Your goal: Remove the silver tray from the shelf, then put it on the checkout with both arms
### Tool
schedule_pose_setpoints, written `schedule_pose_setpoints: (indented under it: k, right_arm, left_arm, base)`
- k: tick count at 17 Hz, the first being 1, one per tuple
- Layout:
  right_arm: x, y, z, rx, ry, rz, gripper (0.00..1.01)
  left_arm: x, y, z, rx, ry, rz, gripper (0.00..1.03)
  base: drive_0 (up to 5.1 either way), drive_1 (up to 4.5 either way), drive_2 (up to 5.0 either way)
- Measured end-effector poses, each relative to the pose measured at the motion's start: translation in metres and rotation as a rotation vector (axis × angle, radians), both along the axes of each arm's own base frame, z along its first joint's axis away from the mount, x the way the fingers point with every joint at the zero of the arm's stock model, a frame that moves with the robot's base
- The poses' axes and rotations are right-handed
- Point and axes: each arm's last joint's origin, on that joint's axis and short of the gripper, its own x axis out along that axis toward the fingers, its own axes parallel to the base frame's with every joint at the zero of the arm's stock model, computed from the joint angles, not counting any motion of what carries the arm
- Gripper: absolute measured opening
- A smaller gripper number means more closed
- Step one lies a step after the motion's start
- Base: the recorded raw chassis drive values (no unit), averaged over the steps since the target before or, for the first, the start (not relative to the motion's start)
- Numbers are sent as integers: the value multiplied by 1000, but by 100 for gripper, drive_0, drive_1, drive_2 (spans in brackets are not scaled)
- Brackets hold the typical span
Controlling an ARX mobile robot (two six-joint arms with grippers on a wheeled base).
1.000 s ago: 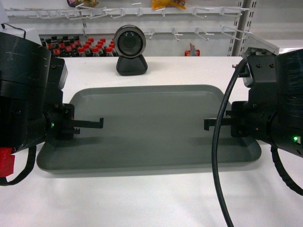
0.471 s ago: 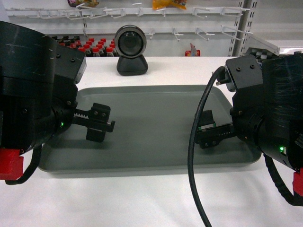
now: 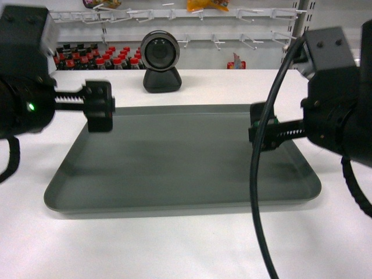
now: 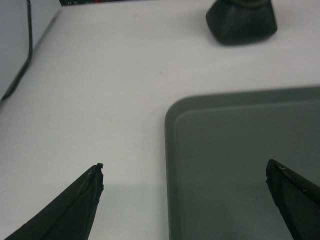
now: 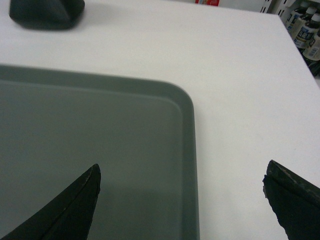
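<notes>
Silver tray (image 3: pixel 180 160) flat on checkout (image 3: pixel 186 244), left gripper (image 4: pixel 185 200) spread wide, empty, straddling its left rim, right gripper (image 5: pixel 182 202) spread wide, empty, straddling its right rim, neither touching it.

Silver tray (image 3: pixel 180 160) lies flat on checkout (image 3: pixel 174 244), centred. Webcam (image 3: pixel 160 61) stands on checkout just behind tray's far edge, left of middle. Left gripper (image 3: pixel 100 106) above tray's far-left corner, right gripper (image 3: pixel 261 132) above its right rim; wrist views show each one's fingers either side of a rim. Shelf (image 3: pixel 174 14) with bottles (image 3: pixel 96 58) behind checkout.
</notes>
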Motion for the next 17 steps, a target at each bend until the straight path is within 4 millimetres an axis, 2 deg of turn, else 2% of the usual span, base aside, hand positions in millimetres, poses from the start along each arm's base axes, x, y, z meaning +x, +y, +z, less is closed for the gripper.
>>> schedule_pose_setpoints:
  k: [2,3,4,5,6,7,8,10,11,17]
  right_arm:
    - [-2,-5,20,58,-31,-5,98]
    - [-7,-10,39,129,-59,2,98]
    - [-31,-30,80,285,-112,-13,98]
    - [-66,-49,105,376,-143,-68,98]
    - [-82,-50,113,388,-155,-68,98]
    - [-87,-50,117,395,-164,-64,98]
    - [-89,-47,119,397,-171,-54,98]
    - [-100,-52,116,294,-309,-121,83]
    - [-104,-55,112,262,-313,-126,79]
    - [-122,-70,97,151,-300,-144,63]
  left_arm:
    - [-5,7,17,-93,-50,9,98]
    - [-16,17,37,-176,-109,32,98]
    - [-48,40,66,-229,-193,73,98]
    - [-81,51,74,-201,-194,76,98]
    - [-95,54,77,-205,-205,73,98]
    - [-98,57,80,-199,-255,64,96]
    - [-100,59,78,-181,-333,11,89]
    - [-116,60,63,-121,-375,-46,73]
    - [-121,60,57,-108,-374,-55,67]
    - [-130,64,50,-88,-375,-79,53]
  base:
    - [0,0,0]
    - [0,0,0]
    - [0,0,0]
    - [0,0,0]
    - [0,0,0]
    - [0,0,0]
    - [0,0,0]
    - [0,0,0]
    - [0,0,0]
    - [0,0,0]
